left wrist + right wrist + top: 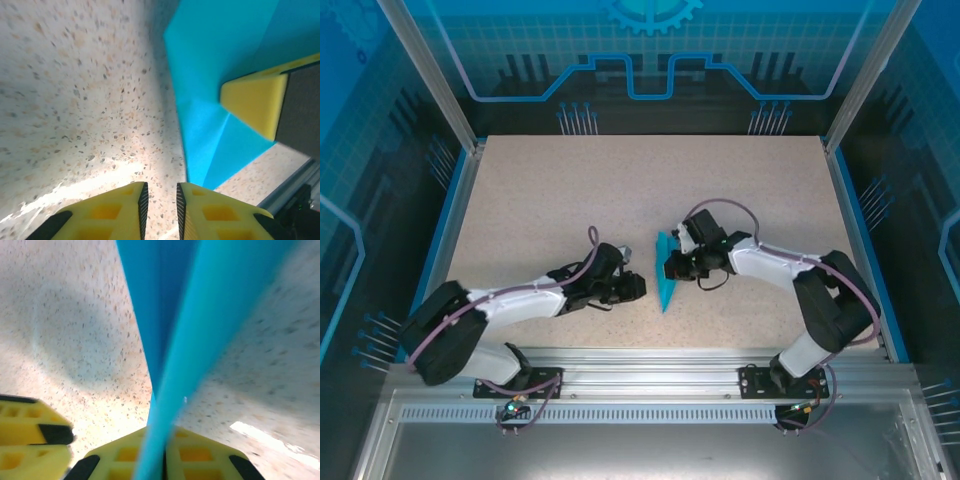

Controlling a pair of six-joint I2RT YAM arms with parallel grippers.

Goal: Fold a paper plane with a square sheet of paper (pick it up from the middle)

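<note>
**Top external view: teal dart pinched upright between two arms**

Top external view puts the paper plane (664,290) just toward 5 o'clock from the middle of the speckled table (620,180). It is a narrow teal dart with its point toward 6 o'clock. The right hand (671,266) meets it from the 3 o'clock side and is clenched on the upper part of the dart. In the right wrist view the folded layers run straight down between its two yellow fingers, standing on edge.

The left hand (637,288) sits just at 9 o'clock of the dart, close beside it. In the left wrist view its fingers are drawn almost together with only a thin slit between them. They grasp nothing, and bare table shows beyond them. The dart's creased tip lies just ahead toward 1 o'clock, and one yellow finger of the right hand presses on the paper at 3 o'clock.
</note>
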